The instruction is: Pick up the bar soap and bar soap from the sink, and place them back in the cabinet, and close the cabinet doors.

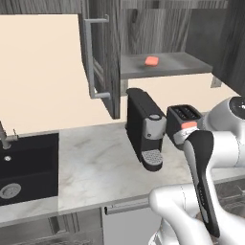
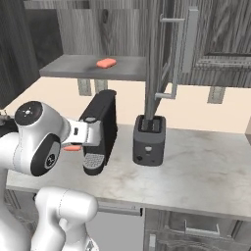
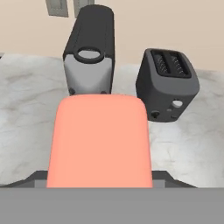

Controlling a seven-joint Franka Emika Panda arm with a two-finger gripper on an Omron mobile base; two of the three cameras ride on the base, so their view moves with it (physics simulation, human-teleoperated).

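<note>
One salmon-orange bar soap (image 1: 151, 61) lies on the grey shelf of the open cabinet (image 1: 186, 64), also seen as the bar soap (image 2: 106, 62) from the right. My gripper (image 1: 186, 129) hangs over the counter in front of the toaster, shut on the second bar soap (image 1: 188, 125). In the hand view, that bar soap (image 3: 99, 140) covers the fingertips. From the right base view, the held soap (image 2: 72, 147) peeks out under the hand. Both cabinet doors (image 1: 103, 57) stand open. The black sink (image 1: 28, 162) sits at the far left.
A black coffee machine (image 1: 146, 127) and a dark toaster (image 1: 184, 114) stand on the marble counter (image 1: 95, 162) under the shelf. The open door (image 2: 157, 59) with its silver handle juts out above the toaster (image 2: 149, 139). The faucet (image 1: 5, 139) rises behind the sink.
</note>
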